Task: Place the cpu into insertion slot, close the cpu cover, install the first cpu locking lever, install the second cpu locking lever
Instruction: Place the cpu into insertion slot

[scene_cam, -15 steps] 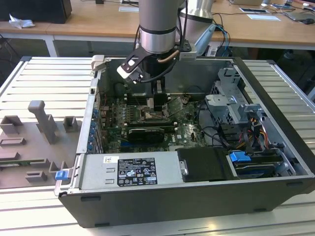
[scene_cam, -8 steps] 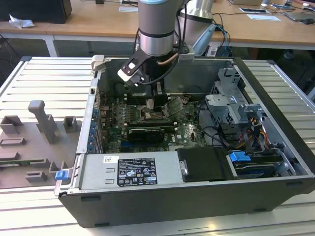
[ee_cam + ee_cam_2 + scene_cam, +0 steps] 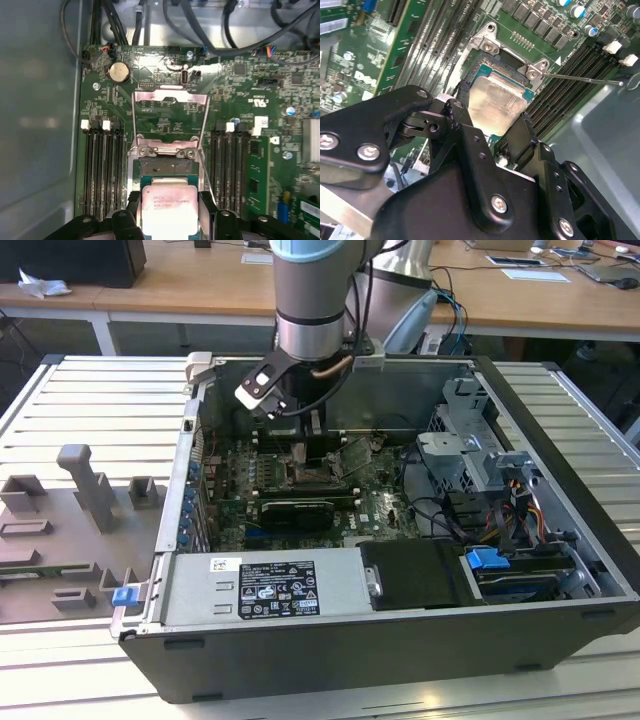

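In both wrist views my gripper [image 3: 492, 112] [image 3: 169, 200] is shut on the cpu [image 3: 497, 100] [image 3: 170, 207], a pale silver square chip clamped at two opposite edges by the black fingers [image 3: 462, 97]. The chip hangs low and tilted over the insertion slot [image 3: 506, 61] [image 3: 165, 166]; I cannot tell whether it touches the slot. The cpu cover [image 3: 170, 95] stands swung open beyond its hinge. A thin locking lever [image 3: 580, 79] sticks out sideways, unlatched. In the exterior view the gripper [image 3: 303, 448] reaches down into the open computer case over the motherboard.
Long black memory slots [image 3: 102, 170] [image 3: 227, 170] flank the socket on both sides. Cables [image 3: 200, 25] run along the case wall. A power supply [image 3: 265, 588] and a drive cage [image 3: 470, 440] crowd the case. Grey fixtures [image 3: 90, 490] lie at the exterior view's left.
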Robot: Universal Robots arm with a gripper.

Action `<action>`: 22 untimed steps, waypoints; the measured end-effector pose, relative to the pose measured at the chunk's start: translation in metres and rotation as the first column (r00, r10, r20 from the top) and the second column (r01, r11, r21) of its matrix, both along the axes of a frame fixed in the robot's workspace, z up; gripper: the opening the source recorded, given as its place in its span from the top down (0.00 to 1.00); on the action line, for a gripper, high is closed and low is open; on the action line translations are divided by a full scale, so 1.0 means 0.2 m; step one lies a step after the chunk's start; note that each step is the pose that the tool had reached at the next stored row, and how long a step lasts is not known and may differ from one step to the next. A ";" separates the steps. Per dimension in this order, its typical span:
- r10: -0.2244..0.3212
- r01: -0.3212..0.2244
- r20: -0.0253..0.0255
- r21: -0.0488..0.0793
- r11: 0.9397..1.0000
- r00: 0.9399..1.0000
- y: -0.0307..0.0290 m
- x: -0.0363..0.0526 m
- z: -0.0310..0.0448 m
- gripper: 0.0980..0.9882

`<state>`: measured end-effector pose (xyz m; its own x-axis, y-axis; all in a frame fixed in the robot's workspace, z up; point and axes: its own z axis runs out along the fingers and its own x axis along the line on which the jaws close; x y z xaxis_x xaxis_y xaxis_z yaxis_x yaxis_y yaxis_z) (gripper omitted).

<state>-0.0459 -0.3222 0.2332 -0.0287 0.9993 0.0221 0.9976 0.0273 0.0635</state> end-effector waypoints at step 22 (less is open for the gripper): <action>-0.053 0.053 -0.014 -0.009 0.999 0.999 0.005 0.034 -0.131 0.50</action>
<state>-0.0390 -0.3213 0.2069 0.0242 0.9996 0.0134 0.9985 -0.0249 0.0495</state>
